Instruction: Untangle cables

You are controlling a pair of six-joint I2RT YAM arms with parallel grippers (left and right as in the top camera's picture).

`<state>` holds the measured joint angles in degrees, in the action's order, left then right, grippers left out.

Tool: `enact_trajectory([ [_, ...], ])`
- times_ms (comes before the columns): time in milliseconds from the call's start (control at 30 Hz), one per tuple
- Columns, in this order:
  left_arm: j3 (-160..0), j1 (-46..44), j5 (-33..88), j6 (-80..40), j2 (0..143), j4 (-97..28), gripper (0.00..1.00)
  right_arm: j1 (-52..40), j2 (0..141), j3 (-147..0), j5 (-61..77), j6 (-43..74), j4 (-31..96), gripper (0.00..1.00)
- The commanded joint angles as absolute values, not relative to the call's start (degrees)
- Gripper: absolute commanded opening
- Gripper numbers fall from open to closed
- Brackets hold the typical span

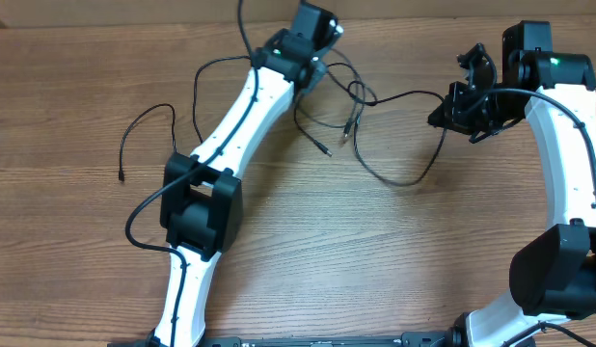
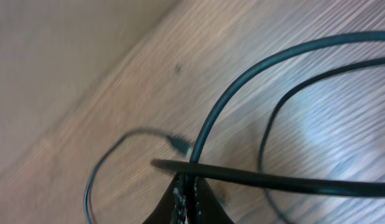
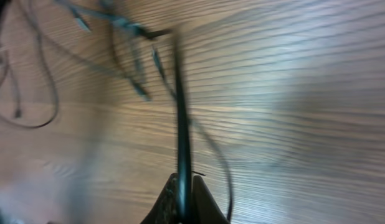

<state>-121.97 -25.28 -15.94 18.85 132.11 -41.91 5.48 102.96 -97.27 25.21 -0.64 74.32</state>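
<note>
Black cables (image 1: 404,182), thin and bendy, with small plugs at the ends, lay on the brown wooden table (image 1: 308,270). Most of them were in the upper middle of the overhead frame, looped over each other between the two arms. One more loop lay off at the left (image 1: 144,120).

They looked very light and floppy, so I think they would sag and drag along when lifted. Their smooth skin could slip, and a plug could catch on a loop, so a gentle pull seemed best. A good place to hold looked like a free bit of cord near a plug (image 1: 327,151), away from the crossings.

At the bottom of its wrist view, the left gripper (image 2: 188,194) was squeezed tight on one cable, which curved up out of its tips. Another cable crossed just above them. The right gripper (image 3: 183,196) was squeezed tight too, on a cable running straight up its blurry frame.
</note>
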Motion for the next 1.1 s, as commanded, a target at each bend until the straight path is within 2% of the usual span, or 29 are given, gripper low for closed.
enact_trajectory([
  [0,-123.2,-23.0,-17.0,16.1,128.5,-44.7,0.04,5.4,101.0,-98.3,16.0,3.7,73.5,0.04],
  [500,-123.2,-17.2,-17.0,14.0,128.4,-53.8,0.04,5.8,101.0,-98.3,-14.7,20.9,70.5,0.04],
  [1067,-123.2,-12.3,-17.2,11.5,125.6,-55.7,0.05,22.0,101.0,-98.3,-13.0,23.9,70.3,0.04],
])
